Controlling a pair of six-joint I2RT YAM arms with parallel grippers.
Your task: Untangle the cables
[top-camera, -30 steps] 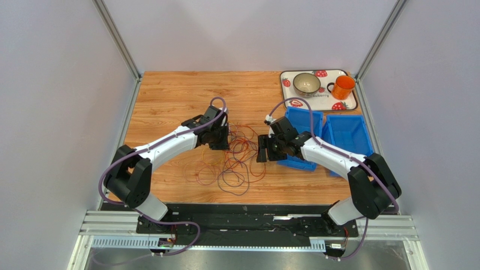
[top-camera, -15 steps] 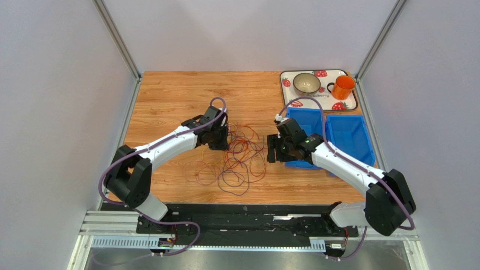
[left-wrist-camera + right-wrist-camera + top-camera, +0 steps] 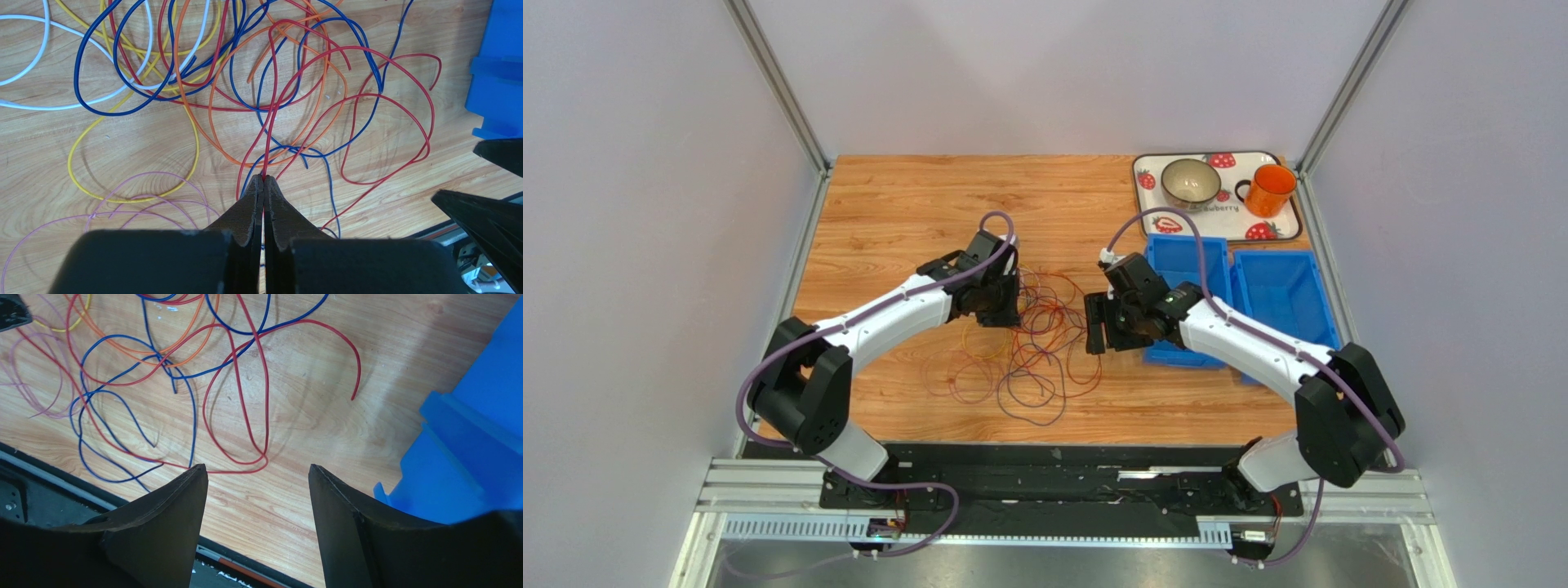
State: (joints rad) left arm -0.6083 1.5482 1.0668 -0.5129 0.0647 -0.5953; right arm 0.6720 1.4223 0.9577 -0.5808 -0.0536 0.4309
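Left wrist view, left pincer (image 3: 264,181) pinching red cable (image 3: 267,147), right pincer (image 3: 256,473) wide.

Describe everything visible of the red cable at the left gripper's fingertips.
The red cable is a thin, glossy wire, apparently plastic-sheathed. The left gripper is shut on it; from there it runs over the wooden table into the tangle, crossing an orange cable and a blue cable. Its course among the other red loops cannot be traced.
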